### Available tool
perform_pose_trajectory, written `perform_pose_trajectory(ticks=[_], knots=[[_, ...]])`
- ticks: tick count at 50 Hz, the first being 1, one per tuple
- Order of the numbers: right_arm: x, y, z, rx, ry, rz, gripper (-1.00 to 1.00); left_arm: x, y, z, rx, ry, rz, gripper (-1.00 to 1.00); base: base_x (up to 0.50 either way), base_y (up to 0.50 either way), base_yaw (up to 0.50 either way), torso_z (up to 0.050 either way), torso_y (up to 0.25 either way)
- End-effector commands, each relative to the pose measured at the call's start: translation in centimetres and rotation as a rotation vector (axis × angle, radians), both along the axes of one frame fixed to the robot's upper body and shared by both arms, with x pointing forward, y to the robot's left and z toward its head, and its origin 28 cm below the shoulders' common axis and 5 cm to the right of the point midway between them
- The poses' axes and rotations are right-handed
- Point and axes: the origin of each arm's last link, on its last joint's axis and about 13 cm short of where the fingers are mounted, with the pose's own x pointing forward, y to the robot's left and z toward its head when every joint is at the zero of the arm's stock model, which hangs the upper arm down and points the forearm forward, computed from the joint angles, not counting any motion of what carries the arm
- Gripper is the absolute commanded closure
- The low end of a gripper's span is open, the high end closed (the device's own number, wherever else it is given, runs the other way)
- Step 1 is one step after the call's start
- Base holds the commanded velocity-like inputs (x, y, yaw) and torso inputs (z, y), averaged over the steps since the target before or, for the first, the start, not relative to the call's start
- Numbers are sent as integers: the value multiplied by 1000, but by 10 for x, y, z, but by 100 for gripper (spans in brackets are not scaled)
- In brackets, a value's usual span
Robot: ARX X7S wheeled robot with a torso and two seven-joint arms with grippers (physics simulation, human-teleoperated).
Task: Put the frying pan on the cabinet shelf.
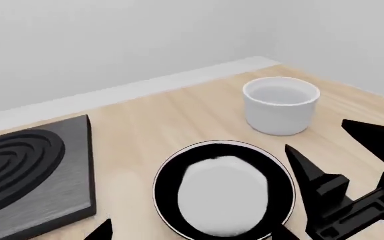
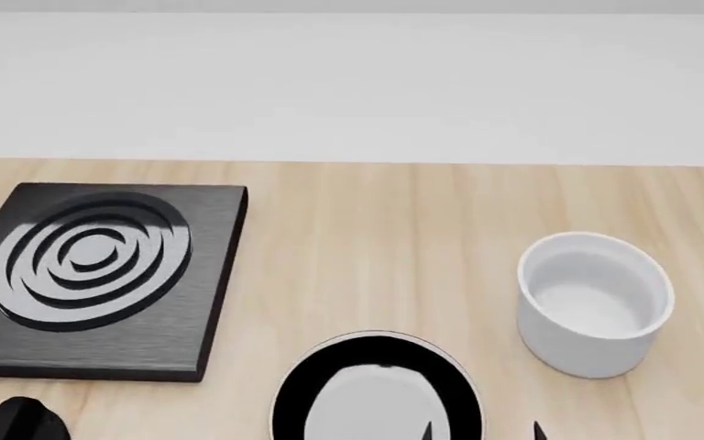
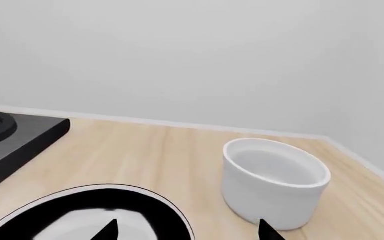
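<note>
Frying pan [image 2: 377,390] is seen flat on the wooden countertop [image 2: 365,238], near the front edge of the head view, between the black square slab with concentric rings [image 2: 95,275] on the left and the white cylindrical bowl [image 2: 594,302] on the right; nothing is touching it as far as can be seen. Pan handle is not visible in any view.

Right gripper [image 3: 188,230]: only two dark fingertips [image 3: 105,230] are shown, spread apart just above the pan's near rim, jaws open, nothing held.

Left gripper [image 1: 199,230]: one black finger [image 1: 315,180] is seen beside the pan rim, a second tip at the frame edge on the slab side; jaws wide open, pan framed between them, no contact visible
</note>
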Motion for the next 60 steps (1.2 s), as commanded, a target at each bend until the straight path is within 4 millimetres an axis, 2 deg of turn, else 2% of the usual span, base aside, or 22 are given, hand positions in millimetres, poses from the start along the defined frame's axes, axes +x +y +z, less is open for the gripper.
perform_pose_trajectory(ticks=[1, 19, 42, 60], knots=[[0, 0, 0, -1, 1, -2, -100, -6, -3, -10, 72, 54, -29, -100, 0, 0, 0, 0, 0], [0, 0, -1, -3, 5, -2, -100, 3, -2, -42, 93, 157, -32, -100, 0, 0, 0, 0, 0], [-1, 0, -2, -2, 14, -4, -100, 7, -15, -54, 27, 292, -99, -100, 0, 0, 0, 0, 0], [-1, -1, -2, -4, 17, -8, -100, 13, -14, -66, -15, 396, -81, -100, 0, 0, 0, 0, 0]])
